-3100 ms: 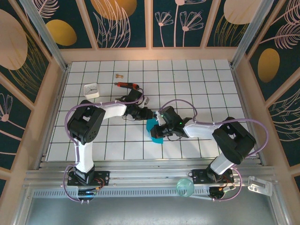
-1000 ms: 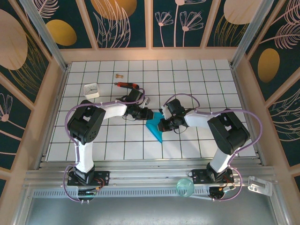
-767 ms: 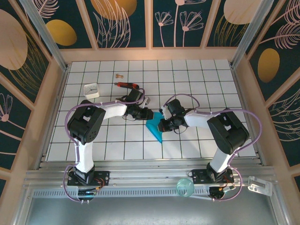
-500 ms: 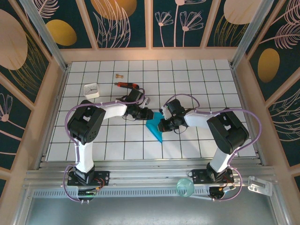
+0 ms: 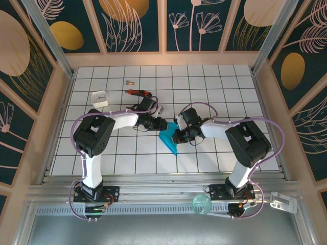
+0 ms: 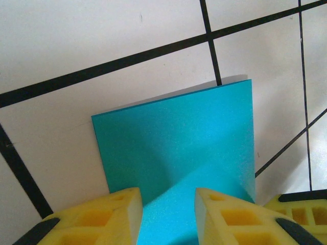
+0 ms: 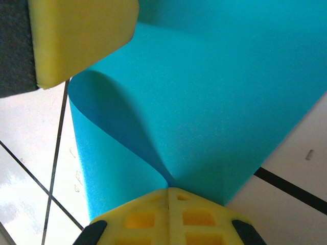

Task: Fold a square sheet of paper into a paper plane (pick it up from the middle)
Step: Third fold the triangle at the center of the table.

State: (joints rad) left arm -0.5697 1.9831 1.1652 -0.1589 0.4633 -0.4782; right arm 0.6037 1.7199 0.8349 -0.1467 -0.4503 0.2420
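Note:
The square sheet of paper (image 5: 168, 141) is a creased teal shape on the white tiled table, pointing toward the near edge. My left gripper (image 5: 164, 124) is at its far corner. In the left wrist view this gripper (image 6: 167, 214) is open, its yellow fingers (image 6: 120, 214) apart over the flat paper (image 6: 179, 138). My right gripper (image 5: 175, 137) is at the paper's right edge. In the right wrist view it (image 7: 168, 193) is shut, pads together on a raised curl of the paper (image 7: 214, 102). A left-gripper finger (image 7: 82, 41) shows at the upper left there.
A small white square block (image 5: 99, 98), a red-and-black utility knife (image 5: 139, 92) and a small brass piece (image 5: 129, 81) lie at the back left. A teal round object (image 5: 202, 204) sits on the front rail. Wooden walls ring the table.
Since three seconds ago the right gripper has moved lower and to the right, and the paper has gone from a bunched shape to a flatter pointed one. Over the last second nothing moved.

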